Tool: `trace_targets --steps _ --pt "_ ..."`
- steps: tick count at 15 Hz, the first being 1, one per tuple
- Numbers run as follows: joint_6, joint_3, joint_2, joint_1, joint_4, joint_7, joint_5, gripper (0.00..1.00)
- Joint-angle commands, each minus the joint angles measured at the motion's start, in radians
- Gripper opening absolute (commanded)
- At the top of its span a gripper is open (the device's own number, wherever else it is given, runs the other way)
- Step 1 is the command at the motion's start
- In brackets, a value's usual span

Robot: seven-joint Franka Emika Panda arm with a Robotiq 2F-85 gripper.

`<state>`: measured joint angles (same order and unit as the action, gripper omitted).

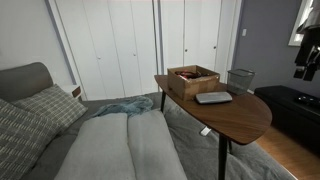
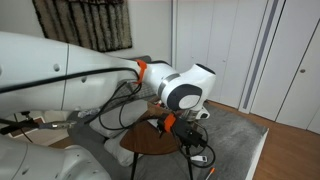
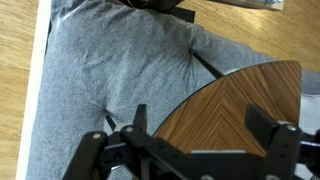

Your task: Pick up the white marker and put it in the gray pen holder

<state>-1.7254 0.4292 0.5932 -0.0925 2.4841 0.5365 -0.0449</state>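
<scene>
The gray pen holder [image 1: 240,78], a small wire-mesh cup, stands upright at the far right of the wooden table [image 1: 235,112]. A small white stick-like thing [image 1: 205,130] at the table's near edge may be the white marker; it is too small to tell. My gripper [image 3: 200,125] is open and empty. In the wrist view it hangs high above one rounded end of the table [image 3: 245,100]. In an exterior view it shows as a dark shape [image 1: 304,58] at the right edge, above and apart from the cup. The marker and cup are out of the wrist view.
A low brown wooden box [image 1: 193,77] and a flat grey slab [image 1: 213,97] sit on the table. A grey bed with pillows [image 1: 45,110] lies beside it. A dark cabinet [image 1: 295,108] stands behind the table. Grey carpet [image 3: 110,70] and wood floor [image 3: 18,80] lie below.
</scene>
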Motion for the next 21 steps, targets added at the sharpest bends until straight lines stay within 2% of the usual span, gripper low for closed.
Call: trace_targets --steps 1,8,9,11,15,17,19,20,21 --pt "0.001 -0.021 -0.007 -0.025 -0.001 0.012 0.012 1.0" --pt "0.001 -0.021 -0.007 -0.025 -0.001 0.012 0.012 1.0" --pt "-0.051 -0.032 0.03 -0.003 0.028 0.022 0.052 1.0" --pt "-0.13 -0.082 0.079 0.043 0.072 0.034 0.127 1.0" --pt "-0.287 -0.245 0.138 0.171 0.149 0.013 0.248 1.0" --pt "-0.358 -0.324 0.161 0.254 0.14 -0.022 0.31 1.0" --pt "-0.416 -0.391 0.16 0.319 0.068 -0.081 0.34 1.0" --pt "-0.448 -0.408 0.15 0.346 0.026 -0.11 0.357 1.0" --pt "-0.422 -0.373 0.134 0.327 0.079 -0.079 0.31 1.0"
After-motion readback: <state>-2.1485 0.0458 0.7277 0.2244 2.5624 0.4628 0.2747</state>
